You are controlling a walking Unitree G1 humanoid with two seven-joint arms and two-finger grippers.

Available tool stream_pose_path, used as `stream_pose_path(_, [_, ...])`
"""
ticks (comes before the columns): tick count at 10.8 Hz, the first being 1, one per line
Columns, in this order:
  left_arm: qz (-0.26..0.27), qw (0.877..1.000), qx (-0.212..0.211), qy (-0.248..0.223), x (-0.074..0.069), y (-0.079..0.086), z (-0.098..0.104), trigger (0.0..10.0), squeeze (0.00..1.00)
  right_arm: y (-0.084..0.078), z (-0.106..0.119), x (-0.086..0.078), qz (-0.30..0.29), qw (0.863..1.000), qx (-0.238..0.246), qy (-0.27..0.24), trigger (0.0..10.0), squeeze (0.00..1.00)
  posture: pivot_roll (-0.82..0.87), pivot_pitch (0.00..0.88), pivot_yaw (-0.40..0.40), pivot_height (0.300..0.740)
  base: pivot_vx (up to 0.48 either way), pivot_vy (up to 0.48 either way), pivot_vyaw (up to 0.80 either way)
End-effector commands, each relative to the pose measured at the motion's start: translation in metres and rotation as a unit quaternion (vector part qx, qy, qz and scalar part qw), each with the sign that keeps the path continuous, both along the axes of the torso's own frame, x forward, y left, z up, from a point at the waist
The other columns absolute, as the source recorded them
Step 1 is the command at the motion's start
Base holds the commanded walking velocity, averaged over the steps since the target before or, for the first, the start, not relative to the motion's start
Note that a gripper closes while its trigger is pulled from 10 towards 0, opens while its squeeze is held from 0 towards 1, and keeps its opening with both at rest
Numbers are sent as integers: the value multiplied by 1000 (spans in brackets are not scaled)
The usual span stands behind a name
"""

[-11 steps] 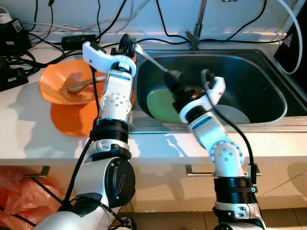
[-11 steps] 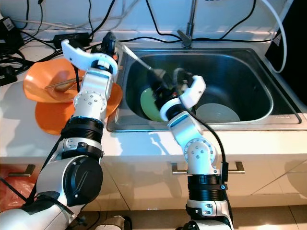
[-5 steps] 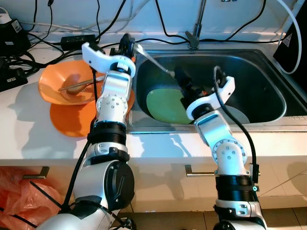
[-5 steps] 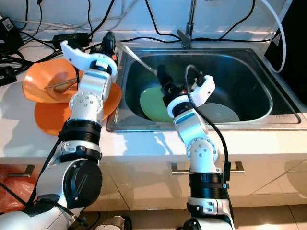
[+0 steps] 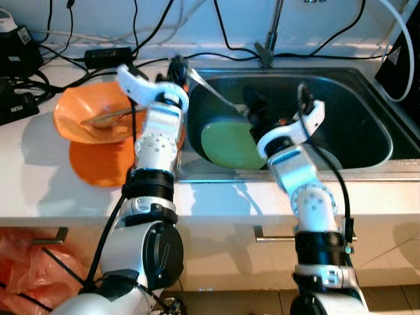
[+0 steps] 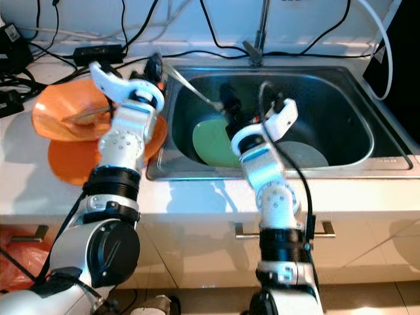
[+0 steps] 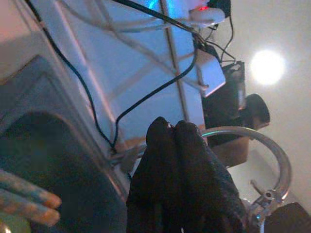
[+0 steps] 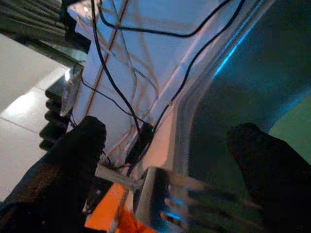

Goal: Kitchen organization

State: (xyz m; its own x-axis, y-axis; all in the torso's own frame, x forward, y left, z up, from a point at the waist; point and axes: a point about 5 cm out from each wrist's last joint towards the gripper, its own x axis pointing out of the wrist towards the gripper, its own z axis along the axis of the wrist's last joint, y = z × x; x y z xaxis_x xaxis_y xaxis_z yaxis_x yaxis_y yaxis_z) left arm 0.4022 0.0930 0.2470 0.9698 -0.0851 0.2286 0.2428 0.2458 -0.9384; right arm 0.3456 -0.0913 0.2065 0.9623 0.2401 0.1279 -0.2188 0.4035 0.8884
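Left eye view – left gripper (image 5: 176, 67) at sink (image 5: 367, 161) rim, fork (image 5: 213, 92) over basin

- A home kitchen is shown: a stainless-steel sink (image 5: 367, 141) is set into a white countertop (image 5: 39, 190), with a faucet (image 5: 268, 46) behind it.
- Orange bowls (image 5: 92, 118) are stacked on the counter; a green plate (image 5: 226, 146) lies in the basin.
- Cabinet handles (image 5: 51, 237) are seen below.

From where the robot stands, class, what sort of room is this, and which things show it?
Most likely a home kitchen: a steel sink with a tap set in a white counter, dishes such as a green plate in the basin.
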Motion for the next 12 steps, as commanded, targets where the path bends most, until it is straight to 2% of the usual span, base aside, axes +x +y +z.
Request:
stream_pose_path(1, [-59,997,-44,-19,-6,-49,17,0,0,32,29,2,34,997,56,-28,10000,1000,72,48,34,740,0,0,0])
stream_pose_path(2, [-56,997,-48,-36,-5,-46,27,0,0,29,29,2,31,998,53,-29,10000,118,68,45,35,740,0,0,0])
stream_pose_path(3, [-38,997,-48,-37,-1,-36,28,0,0,24,28,1,29,998,49,-32,10000,0,66,45,34,740,0,0,0])
stream_pose_path(5, [-17,998,-47,-34,2,-25,27,0,0,22,28,0,33,998,40,-36,10000,0,66,44,31,740,0,0,0])
stream_pose_path(6, [-9,998,-42,-35,4,-21,28,0,0,23,27,-1,35,998,4,-48,10000,0,69,44,27,740,0,0,0])
stream_pose_path(7, [6,999,-19,-34,5,-16,30,0,0,21,26,-2,32,996,-56,-64,10000,0,74,42,24,740,0,0,0])
stream_pose_path(8, [30,998,27,-44,6,-7,37,0,0,12,25,0,22,976,-189,-102,10000,0,76,43,23,740,0,0,0])
stream_pose_path(9, [50,996,61,-36,6,-2,33,2196,0,-2,22,1,11,945,-303,-127,10000,0,78,42,17,740,0,0,0])
stream_pose_path(10, [60,995,80,-22,7,-1,28,2549,0,-7,16,0,12,917,-375,-138,10000,0,80,41,13,740,0,0,0])
stream_pose_path(11, [62,994,90,-22,7,-3,28,2314,0,-11,11,-1,10,896,-419,-144,10000,0,80,41,13,740,0,0,0])
stream_pose_path(12, [62,994,91,-22,7,-3,28,2314,0,-12,10,-2,9,891,-429,-146,10000,0,80,41,13,740,0,0,0])
